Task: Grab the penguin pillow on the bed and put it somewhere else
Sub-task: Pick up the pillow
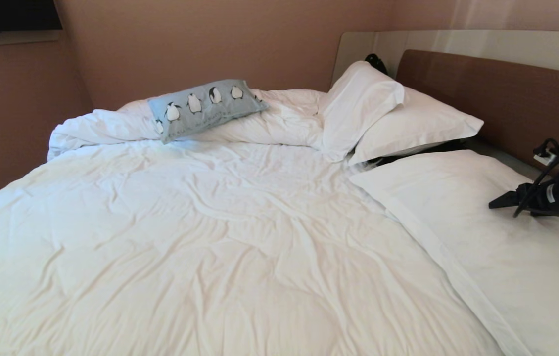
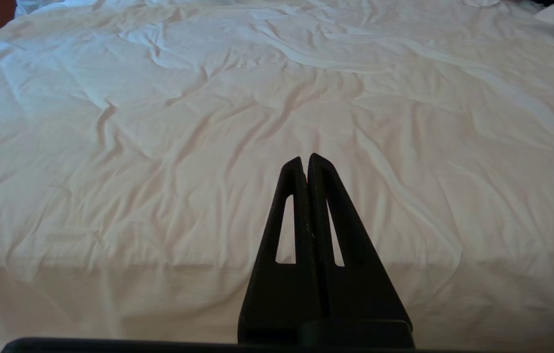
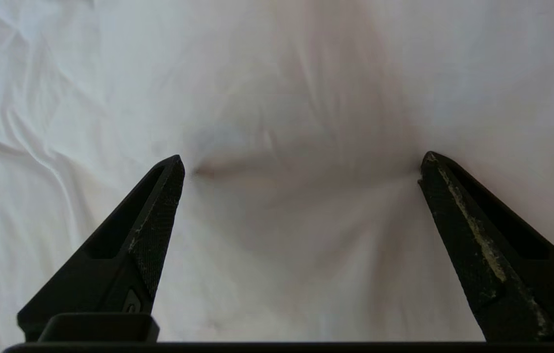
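Rumpled white duvet (image 1: 200, 247) fills the head view's foreground; my right gripper (image 1: 502, 201) pokes in at the right edge over a white pillow (image 1: 497, 257), its arm mostly cut off. Far across the bed (image 1: 507, 94), the penguin pillow (image 1: 205, 109) lies on the bunched duvet, well apart from both arms. Left wrist view: the left gripper (image 2: 305, 159) is pressed together, parked. Right wrist view: my right gripper's jaws are spread wide over blurred white fabric. I reckon a long reach risks snagging bedding instead.
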Tool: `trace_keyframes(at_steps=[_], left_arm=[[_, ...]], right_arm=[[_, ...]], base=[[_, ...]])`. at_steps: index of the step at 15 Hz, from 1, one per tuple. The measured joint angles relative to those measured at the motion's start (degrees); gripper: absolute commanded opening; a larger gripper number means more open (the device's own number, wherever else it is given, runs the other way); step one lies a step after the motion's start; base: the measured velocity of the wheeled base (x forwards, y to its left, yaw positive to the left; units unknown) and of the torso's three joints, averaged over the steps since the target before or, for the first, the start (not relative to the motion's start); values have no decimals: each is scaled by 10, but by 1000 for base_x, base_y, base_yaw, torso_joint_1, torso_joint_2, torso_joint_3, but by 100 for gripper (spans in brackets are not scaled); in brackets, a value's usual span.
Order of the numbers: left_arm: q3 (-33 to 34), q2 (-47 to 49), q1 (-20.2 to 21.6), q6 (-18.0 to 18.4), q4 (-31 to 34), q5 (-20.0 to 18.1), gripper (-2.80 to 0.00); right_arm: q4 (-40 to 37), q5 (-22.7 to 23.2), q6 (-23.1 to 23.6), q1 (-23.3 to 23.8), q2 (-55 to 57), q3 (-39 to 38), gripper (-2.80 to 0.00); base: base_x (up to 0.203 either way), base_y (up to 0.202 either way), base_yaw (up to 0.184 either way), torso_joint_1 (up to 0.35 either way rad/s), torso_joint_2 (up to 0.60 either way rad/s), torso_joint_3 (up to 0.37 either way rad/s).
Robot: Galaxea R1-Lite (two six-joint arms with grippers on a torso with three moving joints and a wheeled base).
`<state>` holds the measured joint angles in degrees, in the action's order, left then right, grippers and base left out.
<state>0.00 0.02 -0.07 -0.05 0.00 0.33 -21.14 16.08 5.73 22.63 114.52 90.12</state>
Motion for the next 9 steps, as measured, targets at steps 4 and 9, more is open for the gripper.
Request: trace_keyframes(at_steps=[4, 9], left_arm=[[0, 0, 0, 0, 0, 0, -280], [0, 0, 0, 0, 0, 0, -280]], right_arm=[[-4, -9, 28, 5, -21, -3, 0], [2, -10, 45, 4, -6, -32, 0]], base=[[0, 0, 0, 0, 0, 0], [0, 0, 0, 0, 0, 0]])
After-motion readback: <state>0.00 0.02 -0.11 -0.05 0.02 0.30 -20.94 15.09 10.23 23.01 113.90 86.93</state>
